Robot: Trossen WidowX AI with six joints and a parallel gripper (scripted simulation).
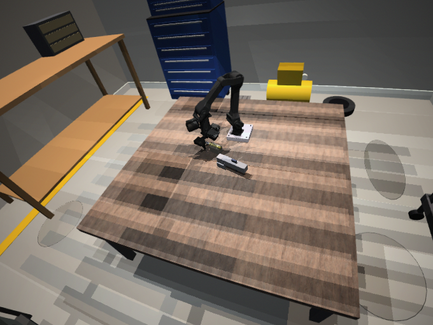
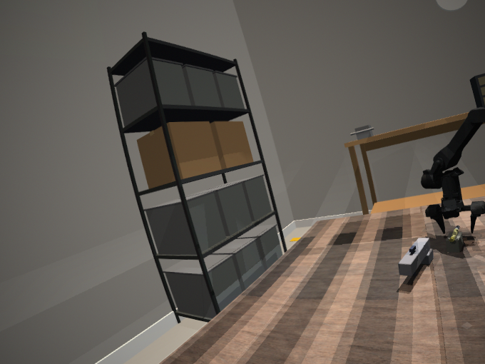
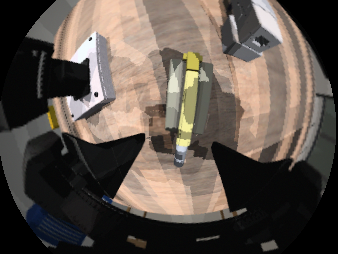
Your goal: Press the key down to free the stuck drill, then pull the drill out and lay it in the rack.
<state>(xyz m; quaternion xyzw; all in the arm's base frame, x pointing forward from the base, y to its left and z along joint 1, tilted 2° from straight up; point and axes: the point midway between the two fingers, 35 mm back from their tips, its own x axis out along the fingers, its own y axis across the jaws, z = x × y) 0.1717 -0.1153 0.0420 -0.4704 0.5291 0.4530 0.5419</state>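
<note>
Wooden tabletop [image 1: 244, 216]: drill [image 3: 186, 101] lies in rack [image 3: 214, 94]; jaws wide apart, holding nothing. Lift straight up, avoid nudging drill.

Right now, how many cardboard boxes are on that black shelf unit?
2, side by side on the second shelf from the top of the shelf unit: one nearer, one behind. Others may hide behind the grey bins.

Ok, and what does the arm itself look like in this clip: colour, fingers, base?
The arm is matte black throughout, with blocky links and rounded joints. It stands on a pale grey square base plate. The gripper has two black fingers tapering to points. No cables are discernible.
</note>
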